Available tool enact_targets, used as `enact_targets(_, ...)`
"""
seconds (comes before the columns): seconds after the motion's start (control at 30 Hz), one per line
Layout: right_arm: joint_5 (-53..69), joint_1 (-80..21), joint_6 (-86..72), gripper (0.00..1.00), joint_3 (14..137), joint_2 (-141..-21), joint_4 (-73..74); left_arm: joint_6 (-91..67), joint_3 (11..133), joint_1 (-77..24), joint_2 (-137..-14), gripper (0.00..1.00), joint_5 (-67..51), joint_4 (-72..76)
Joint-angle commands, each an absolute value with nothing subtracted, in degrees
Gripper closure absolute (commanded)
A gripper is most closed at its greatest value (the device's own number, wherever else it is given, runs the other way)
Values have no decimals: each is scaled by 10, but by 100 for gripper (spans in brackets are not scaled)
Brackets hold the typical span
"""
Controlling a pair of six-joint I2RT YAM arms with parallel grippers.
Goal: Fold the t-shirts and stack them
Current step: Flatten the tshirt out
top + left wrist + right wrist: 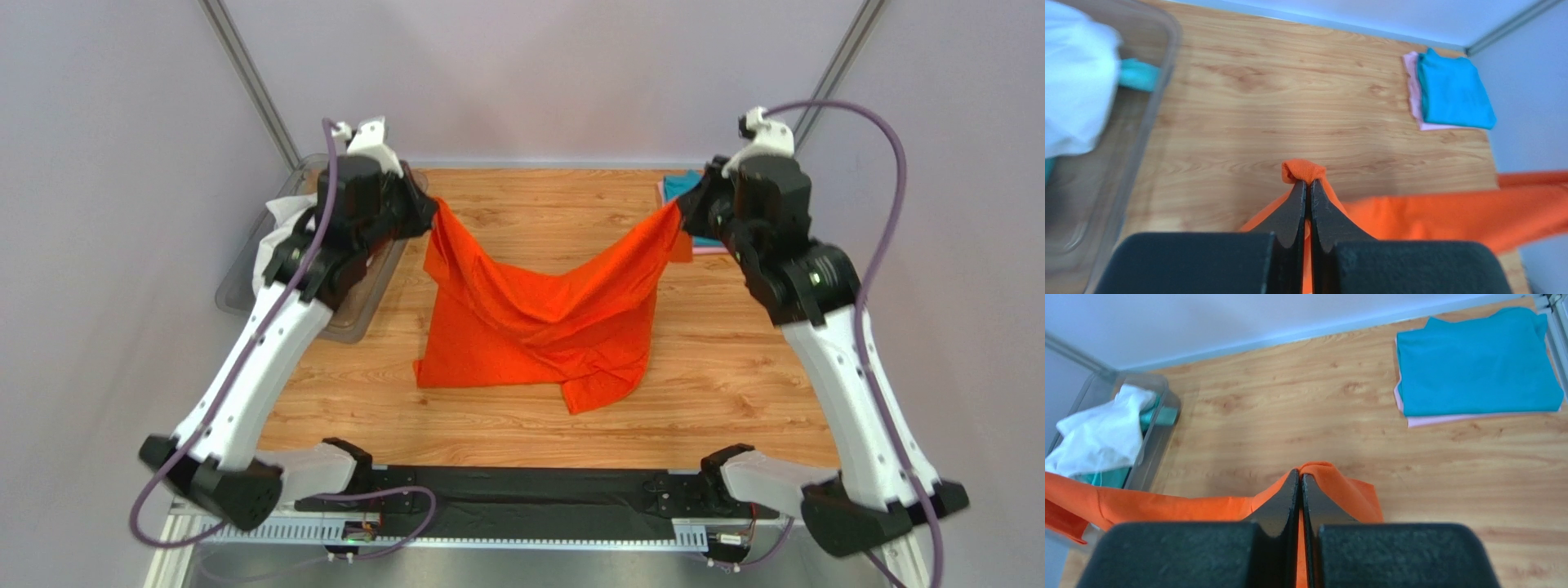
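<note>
Counter (736, 380): wood.
Orange t-shirt (540, 319): slung between both arms, lower half pooled on counter. Likely light, limp, sags mid-span; best gripped at corners or shoulders.
Clear bin (1161, 425), left of orange t-shirt: holds white t-shirt (1100, 438) and teal cloth (1140, 75).
Teal t-shirt (1478, 361) folded on pink t-shirt (1468, 419), right of orange t-shirt.
Left end effector (1308, 184), right end effector (1300, 474): each clenched on orange edge.

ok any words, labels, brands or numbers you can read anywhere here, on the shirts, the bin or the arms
None: no readable text in any view.
The orange t-shirt, teal t-shirt, pink t-shirt and white t-shirt are plain cloth with no print or tag showing.
The clear bin and the arms show no label or number that can be made out.
</note>
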State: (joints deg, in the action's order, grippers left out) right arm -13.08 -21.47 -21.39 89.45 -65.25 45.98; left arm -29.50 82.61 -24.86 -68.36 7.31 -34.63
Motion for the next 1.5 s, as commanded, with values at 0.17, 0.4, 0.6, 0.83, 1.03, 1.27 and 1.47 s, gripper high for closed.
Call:
enact_targets(0.17, -8, -132, -175, 100, 1326, -866, 469, -290, 1237, -139, -888, 100, -204, -415)
enact_targets(0.4, 47, -88, -177, 100, 1264, -790, 475, -289, 1211, -112, -806, 100, -200, -430)
enact_targets(0.6, 38, -65, -172, 100, 1019, -667, 533, -294, 950, -104, -685, 100, -178, -453)
enact_targets(0.83, 1, -59, -182, 98, 695, -584, 534, -323, 575, -104, -595, 100, -155, -372)
enact_targets(1.03, -66, -55, -206, 72, 529, -681, 478, -340, 412, -104, -631, 68, -157, -301)
enact_targets(1.27, -109, -55, -233, 0, 553, -704, 496, -353, 417, -105, -578, 0, -156, -322)
enact_targets(1.47, -38, -57, -220, 0, 559, -638, 491, -357, 451, -131, -547, 0, -145, -345)
